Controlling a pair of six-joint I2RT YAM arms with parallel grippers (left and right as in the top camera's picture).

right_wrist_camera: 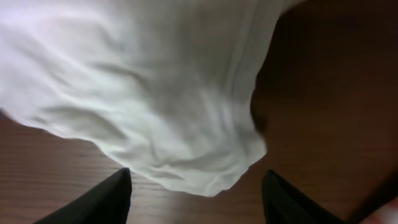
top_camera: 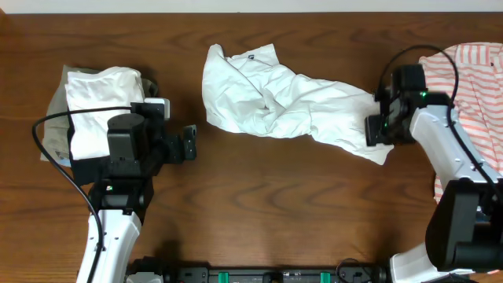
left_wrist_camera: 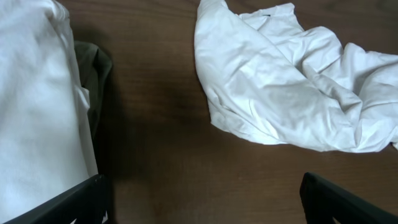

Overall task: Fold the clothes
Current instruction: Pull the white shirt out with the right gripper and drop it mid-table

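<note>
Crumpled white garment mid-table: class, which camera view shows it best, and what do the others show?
The overhead view: the crumpled white garment is seen nearly whole, collar to far end. The left wrist view shows only its collar half, cut off at the frame edge; the right wrist view only a blurred close-up of one end.

The bench (top_camera: 267, 196) is dark brown wood with plain grain and a low sheen. The white T-shirt (top_camera: 267, 98) is soft matt cloth, heavily creased. The folded white garment (top_camera: 98, 90) is the same kind of cloth, lying smoother. The striped garment (top_camera: 471, 86) is matt cloth too. The left tool (top_camera: 189, 143) and right tool (top_camera: 376, 124) look like matt black plastic. The right arm's shell (top_camera: 440, 137) is smooth white plastic.
</note>
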